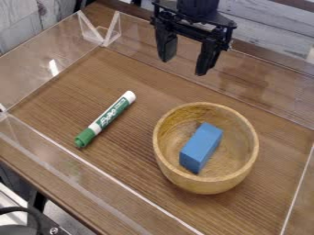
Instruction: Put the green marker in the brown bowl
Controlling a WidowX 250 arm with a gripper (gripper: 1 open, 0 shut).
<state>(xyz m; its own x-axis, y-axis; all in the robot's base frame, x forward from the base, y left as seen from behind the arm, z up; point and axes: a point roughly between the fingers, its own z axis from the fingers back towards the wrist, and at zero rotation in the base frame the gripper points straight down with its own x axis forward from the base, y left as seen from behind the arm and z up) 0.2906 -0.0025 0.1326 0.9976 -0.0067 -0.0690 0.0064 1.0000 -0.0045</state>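
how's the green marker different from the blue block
The marker is slim and long, white with a green label and a green end; the block is a chunky rectangle, solid blue. The marker lies flat on the wooden table, left of the bowl; the block sits inside the bowl, propped at a slant. Both lie diagonally, and neither is touched by the open gripper above.

1. The table [135,73] has a dark wood-grain surface with a low, even sheen.
2. Clear glossy plastic walls [73,41] catch bright reflections.
3. The brown bowl [166,147] is pale, smooth, matt wood.
4. The blue block [203,147] looks matt.
5. The green marker [106,119] is smooth plastic.
6. The gripper [185,56] is matt black.
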